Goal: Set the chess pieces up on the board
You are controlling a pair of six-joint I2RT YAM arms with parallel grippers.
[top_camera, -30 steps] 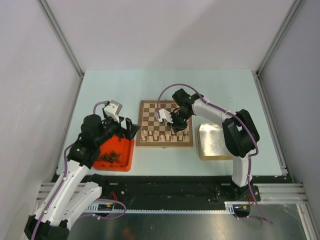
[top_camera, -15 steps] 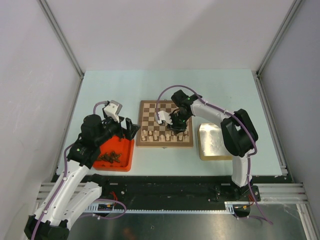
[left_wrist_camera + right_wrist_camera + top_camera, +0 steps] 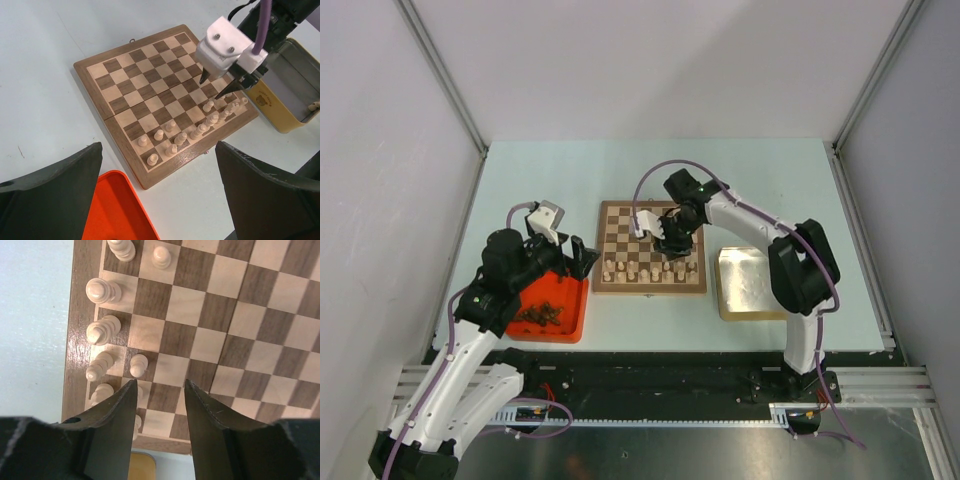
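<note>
**Right tool empty over the near-right squares**

Board (image 3: 630,225) sits mid-worktop (image 3: 770,170), red tray (image 3: 575,322) to its left, gold tin (image 3: 723,285) just right. The left tool (image 3: 582,258) gapes wide by the tray's dark pieces (image 3: 540,315). The right tool (image 3: 160,384) hangs over the board's near right squares, jaws partly apart, nothing between them. Pale chess pieces (image 3: 200,127) stand in two near rows beneath. The tin lies on that arm's side, one pale man inside, I think.

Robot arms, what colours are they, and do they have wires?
The left arm and right arm have white shells with black joints. A purple cable loops along each. Each wrist carries a white camera box, and the fingers are black and wedge-shaped. The right arm shows a green light.
</note>
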